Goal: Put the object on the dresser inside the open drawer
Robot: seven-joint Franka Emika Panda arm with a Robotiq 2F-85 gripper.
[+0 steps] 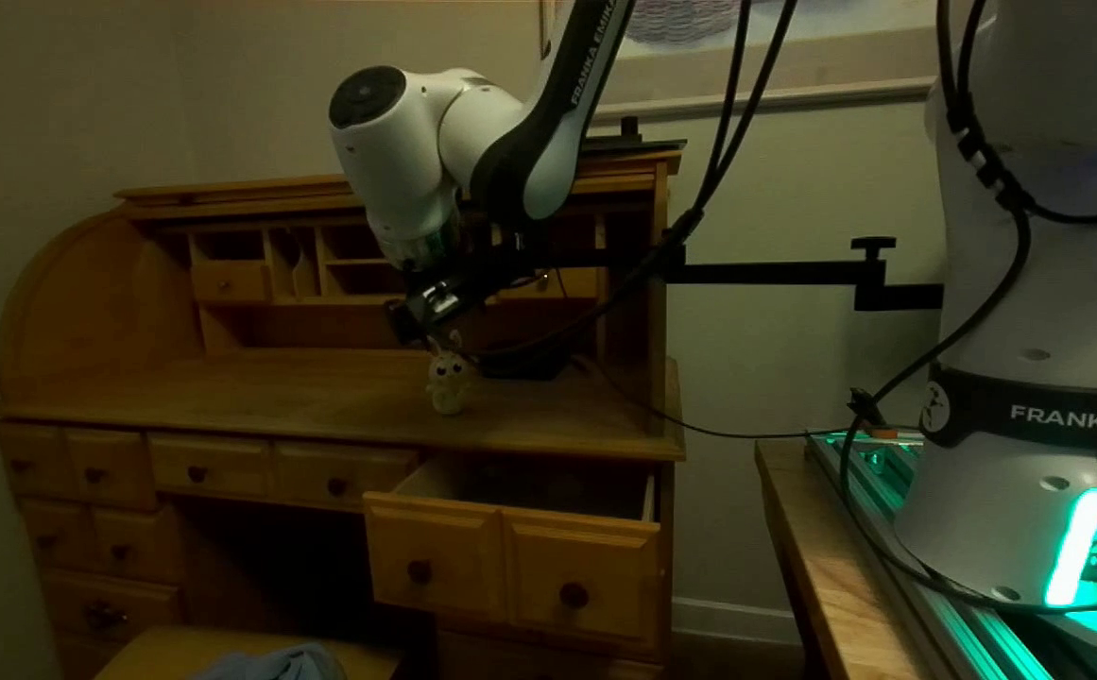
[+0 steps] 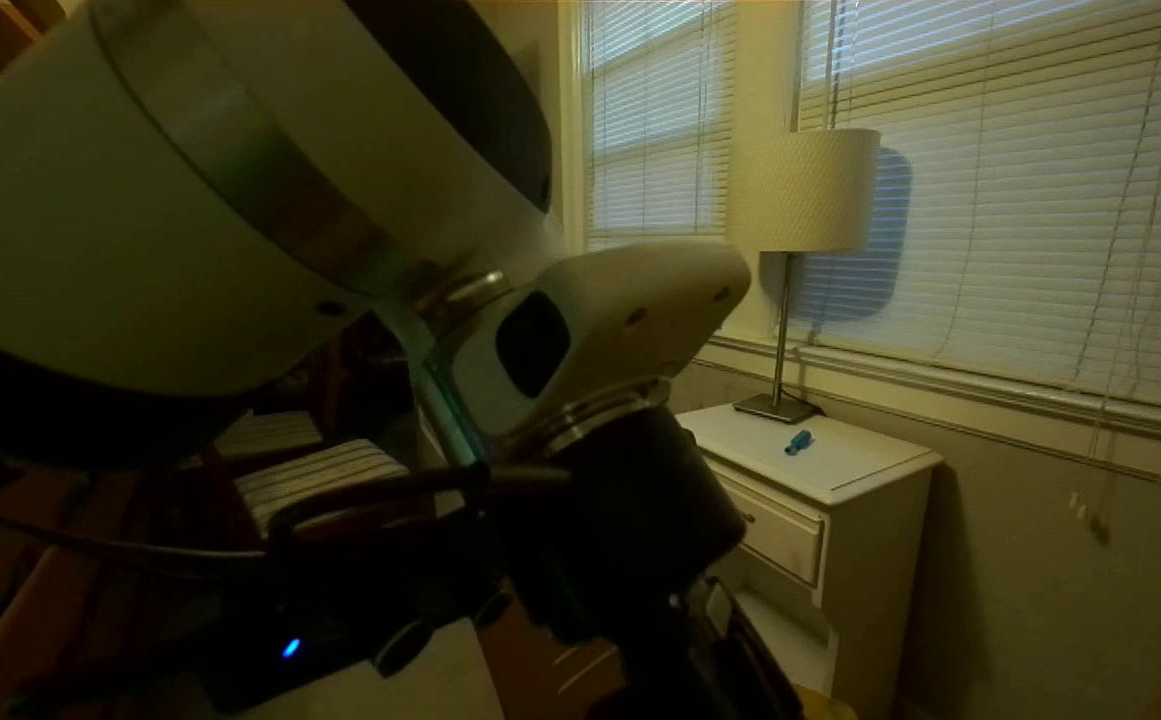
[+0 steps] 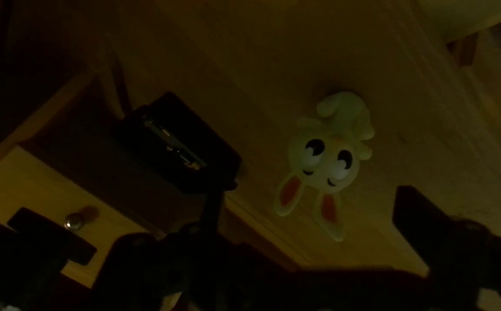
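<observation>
The object is a pale cream-yellow bunny figurine [image 1: 449,385] standing upright on the desktop of the honey-brown roll-top dresser [image 1: 255,382]. In the wrist view the bunny [image 3: 330,151] shows upside down, with large dark eyes and red inner ears. My gripper [image 3: 310,194] is open, its dark fingers apart on either side of the bunny's ears, not holding it. In an exterior view the gripper [image 1: 420,326] is just above the bunny's head. The open drawer [image 1: 510,567] is pulled out below the desktop at the right. An exterior view hides the bunny and drawer behind the arm.
A black box [image 3: 181,142] with a cable sits on the desktop beside the bunny. Cubbyholes with a small drawer [image 1: 230,281] stand behind. A chair [image 1: 179,652] with a blue cloth is in front. A white nightstand [image 2: 820,470] holds a lamp [image 2: 820,190].
</observation>
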